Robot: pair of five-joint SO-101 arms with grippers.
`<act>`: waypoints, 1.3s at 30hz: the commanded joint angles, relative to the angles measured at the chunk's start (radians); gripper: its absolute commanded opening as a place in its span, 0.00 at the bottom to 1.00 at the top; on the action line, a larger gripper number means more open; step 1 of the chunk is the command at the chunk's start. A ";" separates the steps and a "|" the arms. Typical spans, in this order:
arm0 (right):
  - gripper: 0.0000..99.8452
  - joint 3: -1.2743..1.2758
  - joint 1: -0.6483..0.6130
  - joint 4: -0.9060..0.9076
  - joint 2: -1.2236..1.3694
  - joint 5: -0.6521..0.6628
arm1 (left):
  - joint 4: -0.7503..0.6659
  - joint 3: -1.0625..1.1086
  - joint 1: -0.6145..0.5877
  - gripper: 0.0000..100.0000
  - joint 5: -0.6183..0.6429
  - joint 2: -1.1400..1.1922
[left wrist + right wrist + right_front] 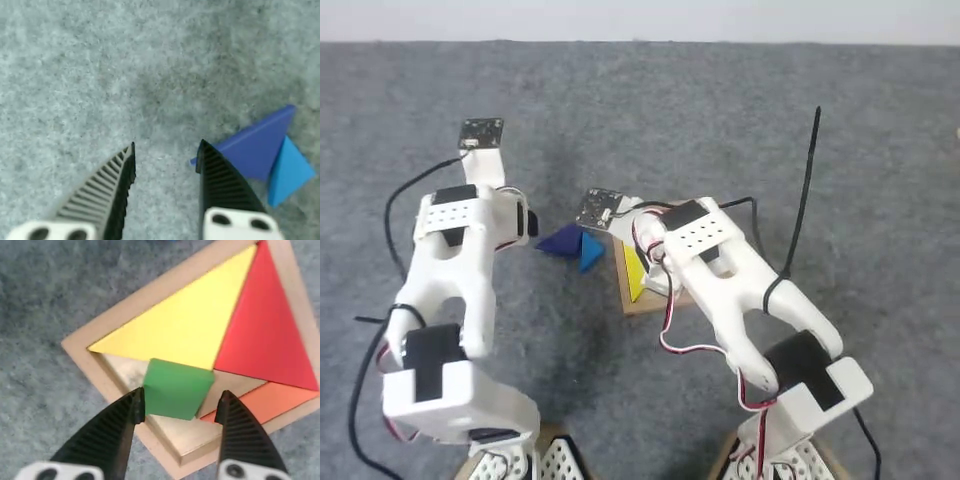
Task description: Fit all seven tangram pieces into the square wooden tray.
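Note:
In the right wrist view the square wooden tray holds a large yellow triangle, a red triangle and an orange piece. A green square sits on the bare wood beside the yellow triangle, its corner lapping that triangle's edge. My right gripper is open around the green square; one finger touches it and the other stands apart. My left gripper is open over the carpet, with a dark blue triangle just beside one fingertip. A light blue triangle lies against the dark blue one.
Grey carpet covers the table. In the high view the two blue pieces lie just left of the tray, between the arms. A black cable rises behind the right arm.

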 commanded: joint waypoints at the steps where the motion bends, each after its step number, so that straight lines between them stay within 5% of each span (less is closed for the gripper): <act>1: 0.23 -0.054 0.030 -0.079 -0.007 -0.021 | 0.011 -0.053 0.002 0.20 -0.014 -0.008; 17: 0.23 -0.051 0.025 -0.125 0.105 -0.012 | 0.011 -0.051 0.002 0.20 -0.014 -0.008; 29: 0.23 0.097 0.038 -0.124 -0.374 -0.199 | 0.011 -0.058 0.003 0.20 -0.015 -0.009; 33: 0.23 0.299 0.130 -0.124 -0.633 -0.215 | 0.026 -0.082 0.015 0.20 -0.028 -0.017; 39: 0.23 0.624 0.400 -0.130 -0.923 -0.152 | 0.187 -0.191 0.020 0.20 -0.215 -0.008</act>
